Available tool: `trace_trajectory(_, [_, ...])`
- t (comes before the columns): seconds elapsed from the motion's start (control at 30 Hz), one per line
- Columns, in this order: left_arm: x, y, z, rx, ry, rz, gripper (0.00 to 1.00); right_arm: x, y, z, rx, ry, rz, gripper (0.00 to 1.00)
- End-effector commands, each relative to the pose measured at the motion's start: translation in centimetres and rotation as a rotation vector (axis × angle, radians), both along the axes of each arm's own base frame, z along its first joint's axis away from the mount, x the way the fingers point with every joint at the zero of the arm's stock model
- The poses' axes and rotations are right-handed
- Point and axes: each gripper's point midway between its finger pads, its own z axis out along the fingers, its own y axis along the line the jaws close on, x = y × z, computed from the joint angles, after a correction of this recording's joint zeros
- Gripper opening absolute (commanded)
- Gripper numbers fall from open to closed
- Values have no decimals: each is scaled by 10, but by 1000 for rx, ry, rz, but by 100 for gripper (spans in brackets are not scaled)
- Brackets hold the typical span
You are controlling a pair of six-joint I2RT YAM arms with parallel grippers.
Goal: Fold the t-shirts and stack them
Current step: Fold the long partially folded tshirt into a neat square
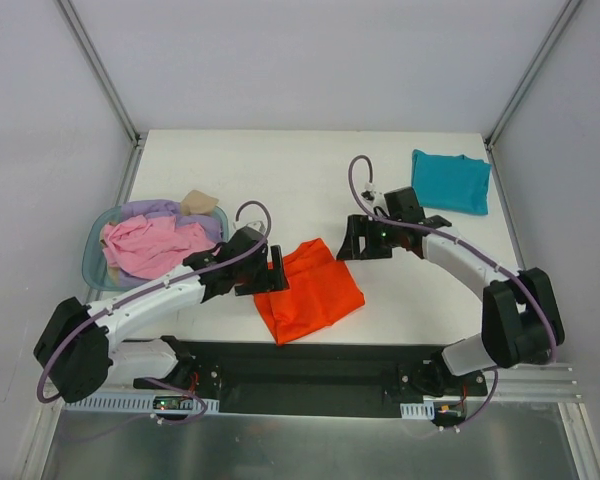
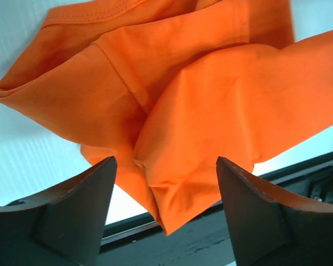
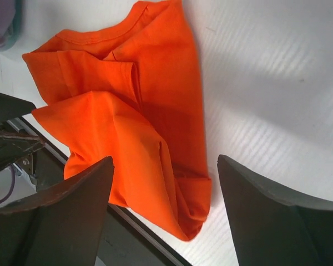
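While the basket at the left holds other shirts, the left gripper stands with jaws wide and empty just beside the orange-red t-shirt, lying rumpled and half folded near the front edge of the table. The right gripper, equally wide and empty, stands opposite; the teal t-shirt lies folded far right. Probably the orange fold is in hand: next, both must pinch its edges

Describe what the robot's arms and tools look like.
The left arm and right arm are white with black joints; a purple cable loops along each. The left tool and right tool are black, with two broad wedge-shaped fingers.
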Motion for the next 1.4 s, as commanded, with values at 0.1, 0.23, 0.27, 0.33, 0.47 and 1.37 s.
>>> trace_trajectory(0.1, [5, -3, -6, 31, 45, 32, 56, 7, 30, 2, 58, 3, 69, 56])
trace_trajectory(0.23, [11, -10, -8, 36, 48, 15, 47, 2, 33, -3, 56, 23, 81, 50])
trace_trajectory(0.27, [12, -11, -9, 35, 44, 12, 43, 1, 32, -5, 55, 29, 81, 48])
trace_trajectory(0.33, [11, -15, -10, 30, 57, -4, 37, -1, 33, -6, 58, 35, 85, 41])
trace_trajectory(0.47, [12, -16, -7, 23, 47, -8, 0, -5, 36, -1, 81, 32, 110, 18])
trace_trajectory(1.37, [6, 63, 62, -52, -280, 254, 0, 32, 70, 89, 179, -170, 228, 1])
